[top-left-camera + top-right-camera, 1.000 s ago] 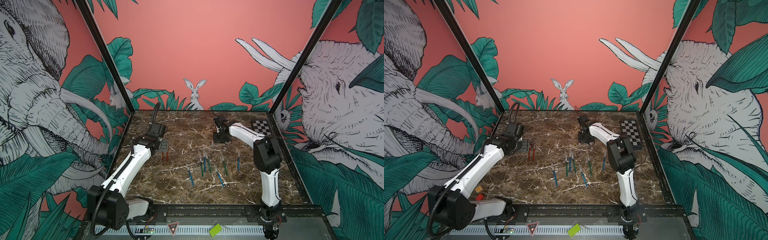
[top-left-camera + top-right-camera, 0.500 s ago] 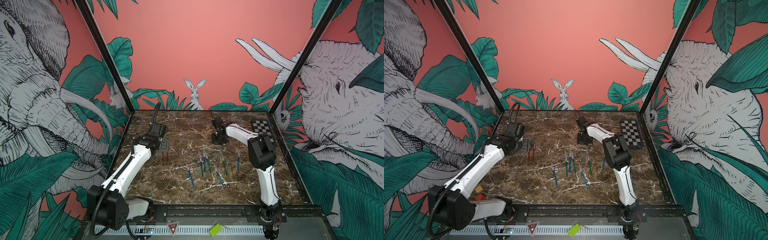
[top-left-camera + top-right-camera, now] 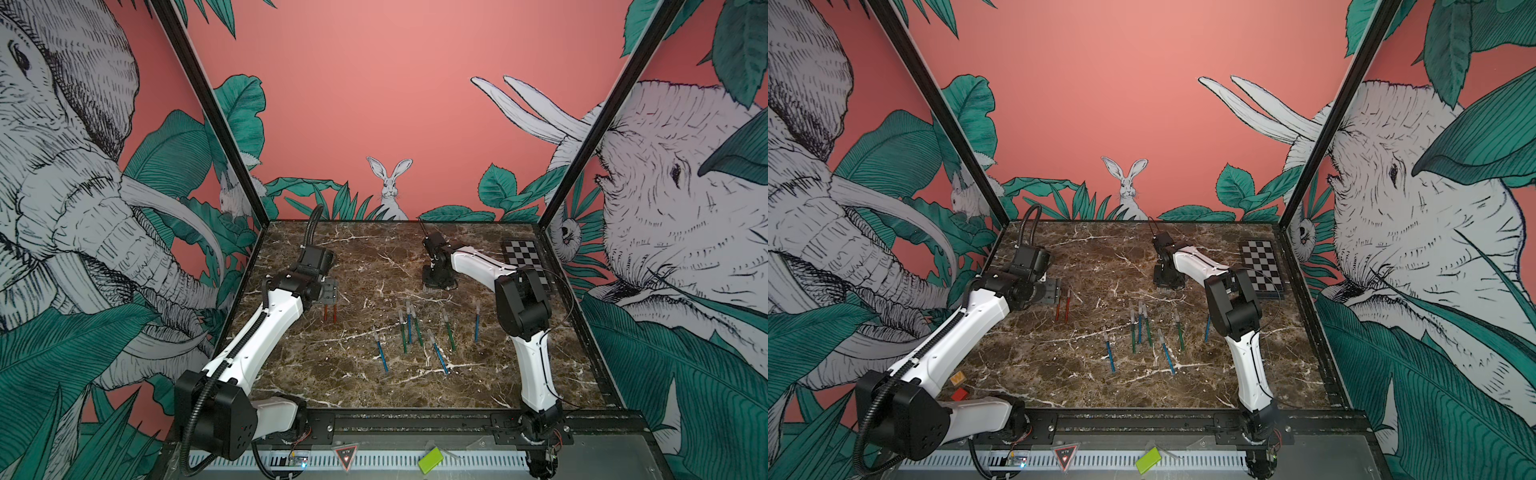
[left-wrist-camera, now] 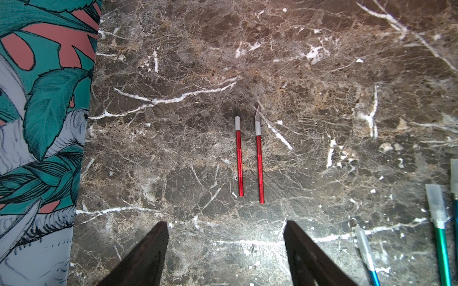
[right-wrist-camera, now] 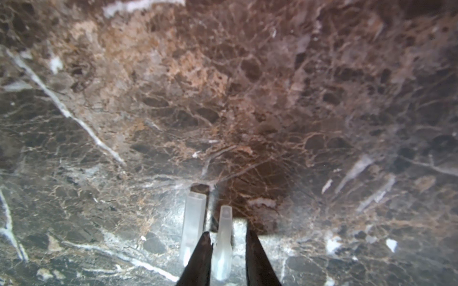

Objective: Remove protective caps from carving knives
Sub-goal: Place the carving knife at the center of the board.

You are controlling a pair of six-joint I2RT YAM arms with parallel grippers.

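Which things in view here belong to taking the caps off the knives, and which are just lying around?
Part of the job: two red knives, blades bare; blue and green knives, caps on; two loose caps.
Lying about: checkerboard; lime-green block on the front ledge.

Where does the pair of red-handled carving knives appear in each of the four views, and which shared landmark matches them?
In a top view: red-handled knives, left of the capped knives.
In a top view: same place, left of that cluster.
Left wrist: mid-picture, side by side, uncapped.
Right wrist: not in it.
Landmark: the open left gripper, its tips facing the pair in three views.
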